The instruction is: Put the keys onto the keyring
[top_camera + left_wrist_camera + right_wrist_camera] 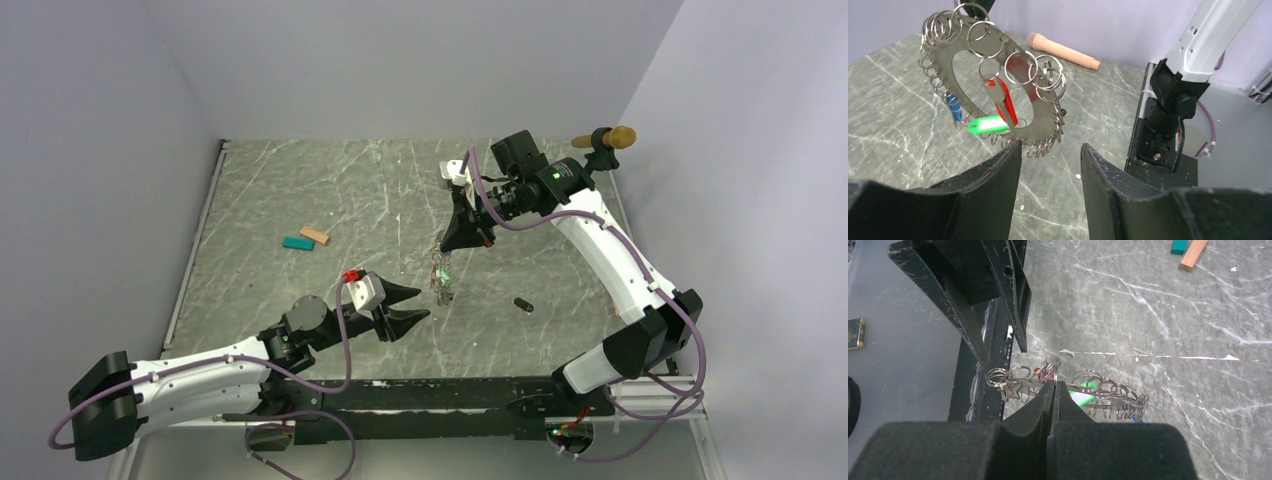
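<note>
Three small keys with coloured plastic heads, green (989,124), red (1005,100) and blue (953,107), hung from the dark grey metal keyring (1045,117), a flat loop fringed with small wire split rings. The right gripper (1054,385) had its fingers pressed together on the loop's top edge. The keyring dangled below those fingertips, apparently clear of the grey marble-patterned table (300,190). The left gripper (1050,147) had its fingers apart with nothing between them, and the loop's lower edge hung just beyond and above their tips. One small dark piece, probably a black-headed key (523,303), lay flat on the table, well apart from both pairs of fingers.

The keyring looked stiff and light but thin and smooth, so it seemed likely to swing or twist in a single-point pinch. A second hold on the flat band near its lower edge, between split rings, would probably steady it. The keys looked tiny and slippery. The plastic head seemed the surest part to pinch, and for the loose one the fingertips would have to close low against the table.
</note>
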`<state>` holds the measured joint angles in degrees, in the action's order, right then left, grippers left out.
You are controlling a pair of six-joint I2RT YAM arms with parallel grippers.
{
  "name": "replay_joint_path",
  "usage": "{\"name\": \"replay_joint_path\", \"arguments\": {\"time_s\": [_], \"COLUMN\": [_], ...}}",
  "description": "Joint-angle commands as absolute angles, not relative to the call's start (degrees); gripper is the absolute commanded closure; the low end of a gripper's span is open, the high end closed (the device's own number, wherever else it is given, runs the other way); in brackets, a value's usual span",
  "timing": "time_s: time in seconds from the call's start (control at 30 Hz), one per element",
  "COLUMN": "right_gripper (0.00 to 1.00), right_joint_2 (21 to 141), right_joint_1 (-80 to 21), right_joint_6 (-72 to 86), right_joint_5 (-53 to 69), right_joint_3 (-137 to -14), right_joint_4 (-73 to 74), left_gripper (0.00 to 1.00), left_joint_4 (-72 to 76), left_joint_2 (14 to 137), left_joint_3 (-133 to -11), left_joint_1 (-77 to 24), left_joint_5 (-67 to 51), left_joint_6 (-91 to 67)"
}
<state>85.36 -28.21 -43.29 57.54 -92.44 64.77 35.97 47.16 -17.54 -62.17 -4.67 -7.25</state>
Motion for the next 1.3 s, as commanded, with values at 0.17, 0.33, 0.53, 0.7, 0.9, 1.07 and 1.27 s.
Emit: {"name": "replay_joint_path", "arguments": {"time_s": [0.17,0.33,0.53,0.7,0.9,1.07,1.27], "right_gripper": [1.00,1.00,1.00,1.00,1.00,1.00,1.00], "right_joint_2": [83.2,83.1,83.1,83.1,82.9,82.9,82.9], "right_joint_1": [-28.0,-28.0,-28.0,-28.0,-27.9,-27.9,-27.9], "right_joint_6": [-41.5,-41.1,-41.1,-40.7,-39.3,-39.0,-38.9], "right_joint_5": [58.6,58.4,58.4,58.1,57.4,57.3,57.4], "right_joint_3": [-92.4,-92.2,-92.2,-92.1,-91.5,-91.3,-91.2], "right_joint_4": [61.2,60.9,60.8,60.5,59.2,58.9,58.8], "left_gripper": [0.45,0.48,0.52,0.52,0.51,0.51,0.52], "left_joint_4": [41.1,41.9,41.1,42.9,45.1,44.8,43.8], "left_joint_2": [50.6,52.4,52.9,54.2,56.5,57.9,59.2], "left_joint_3": [-21.6,-22.2,-22.0,-21.0,-21.5,-22.6,-23.8], "left_joint_1": [-62.5,-62.5,-62.5,-62.5,-62.7,-63.5,-64.8], "left_joint_5": [-7.2,-6.2,-6.3,-7.3,-7.6,-5.0,-2.4], "left_joint_6": [-12.0,-13.6,-13.5,-14.3,-15.8,-16.7,-16.3]}}
